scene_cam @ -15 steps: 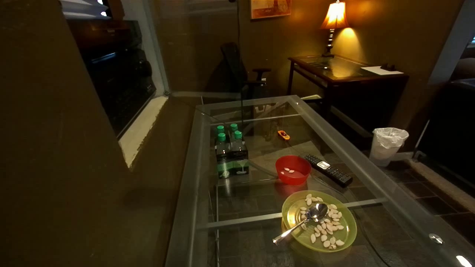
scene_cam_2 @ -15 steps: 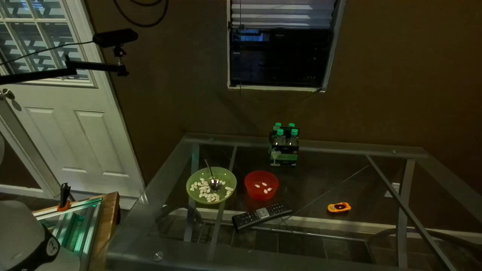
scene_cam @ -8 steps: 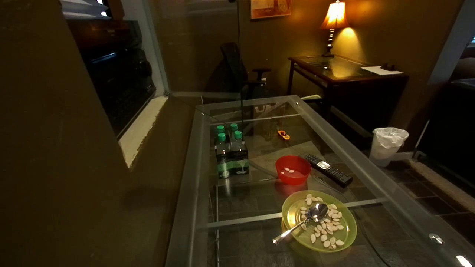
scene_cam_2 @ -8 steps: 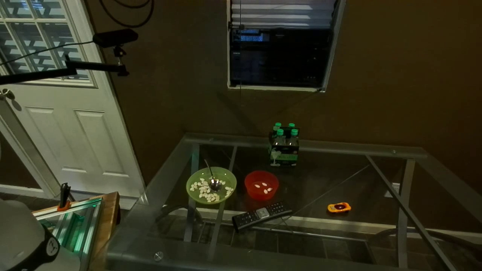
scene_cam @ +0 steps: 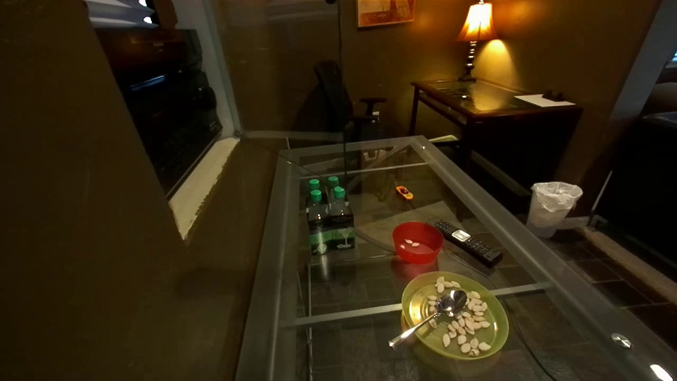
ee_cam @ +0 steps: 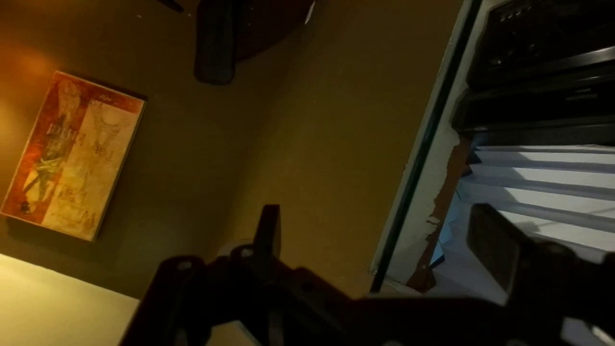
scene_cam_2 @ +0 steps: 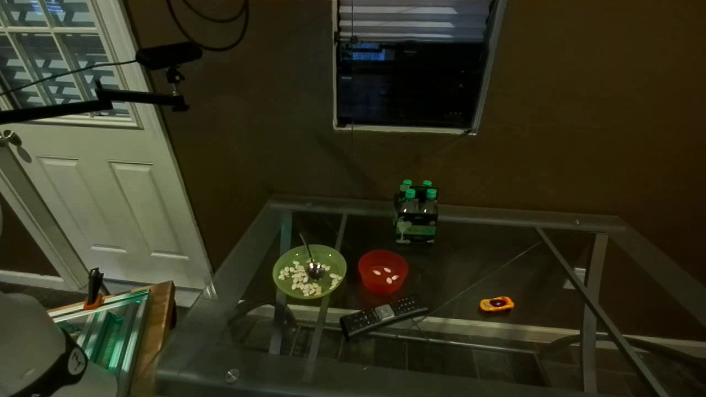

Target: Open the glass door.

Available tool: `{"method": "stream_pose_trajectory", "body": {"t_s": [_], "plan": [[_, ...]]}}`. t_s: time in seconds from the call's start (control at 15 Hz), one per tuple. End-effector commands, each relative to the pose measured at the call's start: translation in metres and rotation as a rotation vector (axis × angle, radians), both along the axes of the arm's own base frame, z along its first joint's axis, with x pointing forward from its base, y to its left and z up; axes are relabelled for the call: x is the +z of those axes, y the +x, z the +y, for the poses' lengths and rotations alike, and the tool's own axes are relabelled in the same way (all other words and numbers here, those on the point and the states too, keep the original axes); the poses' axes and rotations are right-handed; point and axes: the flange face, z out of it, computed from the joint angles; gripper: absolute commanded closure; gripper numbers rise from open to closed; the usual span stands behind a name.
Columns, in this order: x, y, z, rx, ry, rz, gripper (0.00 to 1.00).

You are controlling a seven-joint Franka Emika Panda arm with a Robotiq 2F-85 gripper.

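The glass door is a clear pane (scene_cam: 285, 79) that stands swung out from the pale window frame in an exterior view, with its dark free edge upright. Its edge also shows in an exterior view as a thin vertical line (scene_cam_2: 352, 88) in front of the window. In the wrist view the glass edge (ee_cam: 423, 154) is a dark green slanted strip that runs down between the two fingers. My gripper (ee_cam: 377, 211) is open, with one finger on each side of that strip as seen; I cannot tell how near it is or whether it touches. The gripper is outside both exterior views.
Below the door is a glass table (scene_cam_2: 474, 212) with a pack of green-capped bottles (scene_cam_2: 416, 218), a green plate (scene_cam_2: 287, 259), a red bowl (scene_cam_2: 383, 273), a remote (scene_cam_2: 383, 314) and a yellow toy (scene_cam_2: 496, 304). A camera on a black arm (scene_cam_2: 168, 55) stands left of the window.
The black cable loop at the top of an exterior view has swung left, then back right and slightly lower. The glass door and table things look unmoved.
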Motion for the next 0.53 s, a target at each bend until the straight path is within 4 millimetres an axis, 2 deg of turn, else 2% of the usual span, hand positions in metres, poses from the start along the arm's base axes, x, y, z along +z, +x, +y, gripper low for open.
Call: {"method": "stream_pose_trajectory", "body": {"t_s": [0.0,0.47], "plan": [[0.003,0.016,-0.004,-0.026,0.007,-0.071,0.00],[0.000,0.045,-0.030,-0.112,0.009,-0.117,0.00]]}}
